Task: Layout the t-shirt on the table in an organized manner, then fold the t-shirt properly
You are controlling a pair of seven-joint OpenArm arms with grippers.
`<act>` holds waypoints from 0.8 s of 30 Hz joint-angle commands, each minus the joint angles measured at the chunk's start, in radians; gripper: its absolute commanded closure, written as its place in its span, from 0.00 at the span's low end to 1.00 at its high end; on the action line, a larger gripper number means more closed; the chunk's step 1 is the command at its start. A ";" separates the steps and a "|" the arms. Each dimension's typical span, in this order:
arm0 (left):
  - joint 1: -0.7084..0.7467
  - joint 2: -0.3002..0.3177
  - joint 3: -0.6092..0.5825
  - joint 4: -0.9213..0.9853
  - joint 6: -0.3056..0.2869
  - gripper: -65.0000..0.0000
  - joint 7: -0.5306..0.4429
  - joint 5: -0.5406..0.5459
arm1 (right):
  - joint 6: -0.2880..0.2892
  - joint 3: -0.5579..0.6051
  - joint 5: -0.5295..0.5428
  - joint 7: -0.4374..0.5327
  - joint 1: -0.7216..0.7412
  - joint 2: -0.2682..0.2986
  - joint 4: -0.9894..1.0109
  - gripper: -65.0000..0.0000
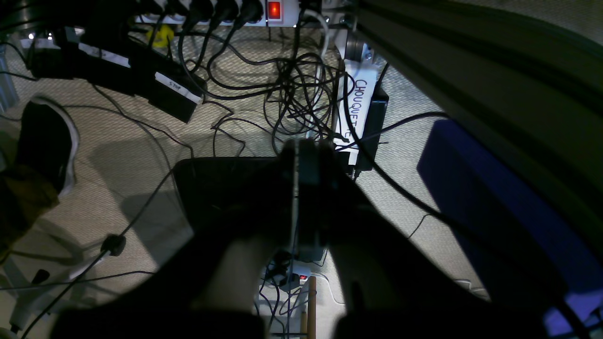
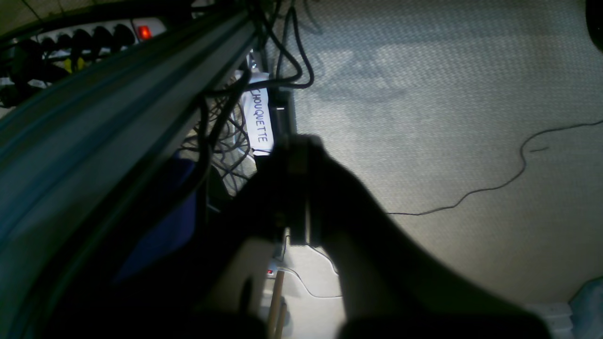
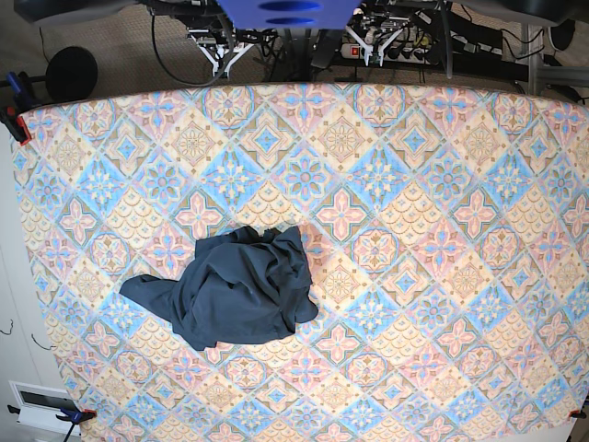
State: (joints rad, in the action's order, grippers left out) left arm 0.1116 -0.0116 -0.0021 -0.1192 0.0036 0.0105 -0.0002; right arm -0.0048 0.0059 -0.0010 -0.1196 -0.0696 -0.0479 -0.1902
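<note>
The dark navy-teal t-shirt (image 3: 241, 287) lies crumpled in a heap left of centre on the patterned table (image 3: 442, 230), one sleeve sticking out to the left. Both arms are drawn back beyond the table's far edge, well away from the shirt. My left gripper (image 1: 297, 147) hangs over the carpeted floor, its jaws pressed together with nothing between them. My right gripper (image 2: 297, 141) also hangs over the floor, jaws together and empty. The shirt shows in neither wrist view.
Behind the table a power strip (image 1: 226, 12) and a tangle of black cables (image 1: 301, 94) lie on the floor beside a white "CHOUQUETTE" label (image 1: 360, 103). Clamps hold the tablecloth at the left corners (image 3: 14, 115).
</note>
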 commanded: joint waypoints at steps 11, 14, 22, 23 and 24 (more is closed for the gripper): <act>0.004 -0.003 0.003 -0.001 0.000 1.00 -0.005 -0.001 | 0.002 0.001 0.000 0.005 0.001 -0.004 -0.005 0.99; 0.004 -0.003 0.003 -0.001 0.000 1.00 -0.005 -0.001 | 0.002 0.001 0.000 -0.012 0.001 -0.004 -0.007 0.99; 0.029 0.032 0.000 -0.003 0.000 1.00 -0.011 -0.008 | 0.002 0.001 -0.001 -0.012 -0.028 -0.004 -0.009 0.99; 0.040 0.040 -0.002 -0.012 0.000 1.00 -0.011 -0.010 | 0.002 0.001 -0.001 -0.007 -0.043 -0.002 -0.009 0.99; 0.053 0.055 -0.003 -0.029 0.000 1.00 -0.011 -0.011 | 0.002 0.001 -0.001 -0.005 -0.057 0.009 -0.013 0.99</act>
State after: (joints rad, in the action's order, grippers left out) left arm 0.1513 0.0368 -0.0036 -0.1463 0.0013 0.0013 -0.0044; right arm -0.0040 0.0059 -0.0010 -0.1188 -0.1116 -0.0444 -0.2047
